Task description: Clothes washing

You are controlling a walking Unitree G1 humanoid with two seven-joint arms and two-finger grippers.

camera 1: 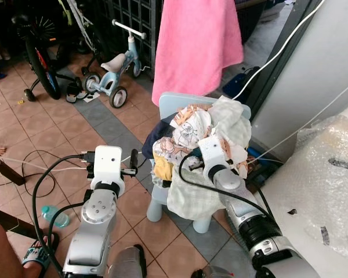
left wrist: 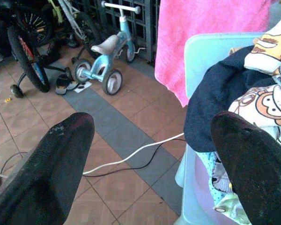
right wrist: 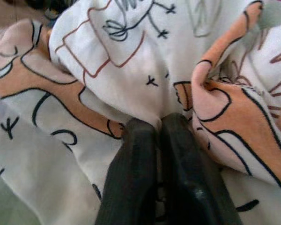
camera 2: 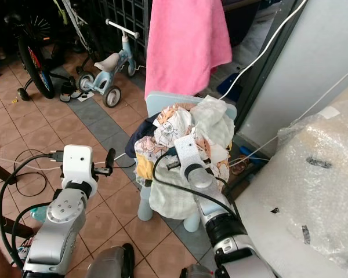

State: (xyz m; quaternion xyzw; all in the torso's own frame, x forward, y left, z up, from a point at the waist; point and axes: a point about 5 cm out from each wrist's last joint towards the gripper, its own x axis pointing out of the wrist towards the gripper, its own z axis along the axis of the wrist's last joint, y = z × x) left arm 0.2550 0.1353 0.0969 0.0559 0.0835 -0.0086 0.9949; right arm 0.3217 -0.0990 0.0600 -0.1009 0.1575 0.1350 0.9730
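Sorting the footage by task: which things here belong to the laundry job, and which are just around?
Job:
pile of printed clothes on pale blue plastic chair
right gripper, pinching white cartoon-print cloth
left gripper, open

Around:
pink towel
blue balance bike
plastic bottle

white cartoon-print cloth (right wrist: 131, 70), pink towel (camera 1: 194, 40), pale blue chair (camera 1: 169, 104).

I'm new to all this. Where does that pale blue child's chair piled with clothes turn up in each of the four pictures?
Left eye view: pale blue chair in the middle, under the clothes pile.
Right eye view: the same chair, slightly left of centre.
Left wrist view: its backrest at the right, beyond the open left fingers.
Right wrist view: chair hidden; cartoon-print cloth pinched by the right fingers.
Shared landmark: pink towel.
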